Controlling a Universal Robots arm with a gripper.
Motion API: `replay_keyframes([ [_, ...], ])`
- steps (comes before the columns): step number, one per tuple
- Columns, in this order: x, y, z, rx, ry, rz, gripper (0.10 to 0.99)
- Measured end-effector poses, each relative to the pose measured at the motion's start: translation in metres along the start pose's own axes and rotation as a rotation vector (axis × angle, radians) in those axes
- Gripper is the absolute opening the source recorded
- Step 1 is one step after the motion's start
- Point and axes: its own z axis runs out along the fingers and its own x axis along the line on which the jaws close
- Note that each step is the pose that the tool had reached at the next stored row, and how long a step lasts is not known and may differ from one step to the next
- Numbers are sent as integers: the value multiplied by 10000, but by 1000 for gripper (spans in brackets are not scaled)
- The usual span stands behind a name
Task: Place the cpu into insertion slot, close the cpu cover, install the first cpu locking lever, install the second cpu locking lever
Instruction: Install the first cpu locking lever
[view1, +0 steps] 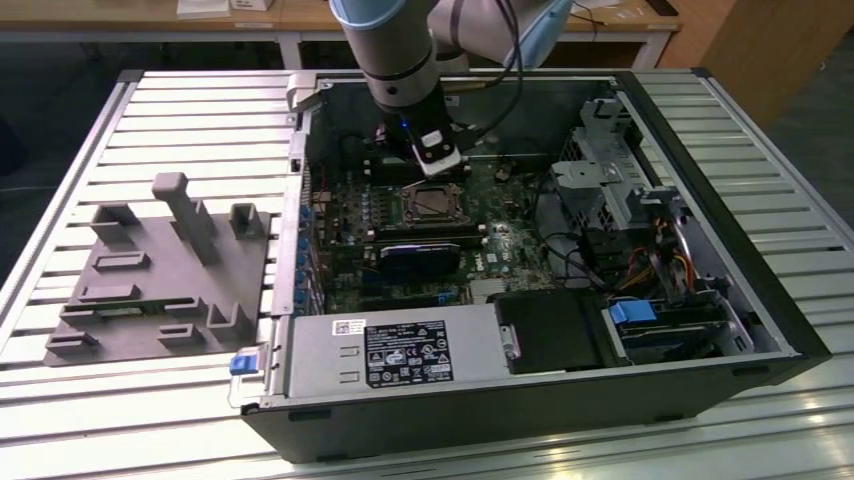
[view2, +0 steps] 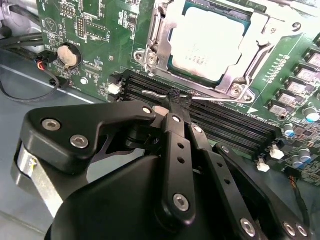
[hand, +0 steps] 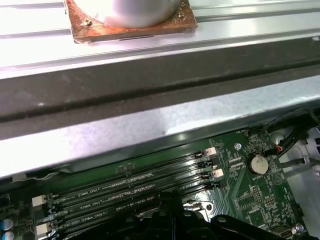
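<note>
The cpu (view2: 207, 42), a pale silvery square, lies in the insertion slot (view1: 430, 205) on the green motherboard inside the open computer case. The cpu cover (view2: 150, 42), a silvery frame with a square cutout, lies flat around the chip. A thin silvery wire locking lever (view2: 215, 98) runs along the socket's edge beside the black memory slots. My gripper (view2: 175, 100) has its black fingers together, pinching this wire at its middle. In the exterior view the gripper (view1: 438, 165) hangs just behind the socket.
Long black memory slots (view2: 225, 122) lie right under the fingertips, with a coin battery (view2: 67, 55) nearby. A grey power-supply box (view1: 387, 350) fills the case front, a drive cage (view1: 614, 170) stands at the exterior view's right, and a grey fixture (view1: 160, 270) lies outside the case.
</note>
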Motion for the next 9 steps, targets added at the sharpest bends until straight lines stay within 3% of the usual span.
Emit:
replay_keyframes([
  [4, 6, 5, 16, 121, -58, 83, 106],
  [9, 19, 37, 35, 180, -102, 185, 106],
])
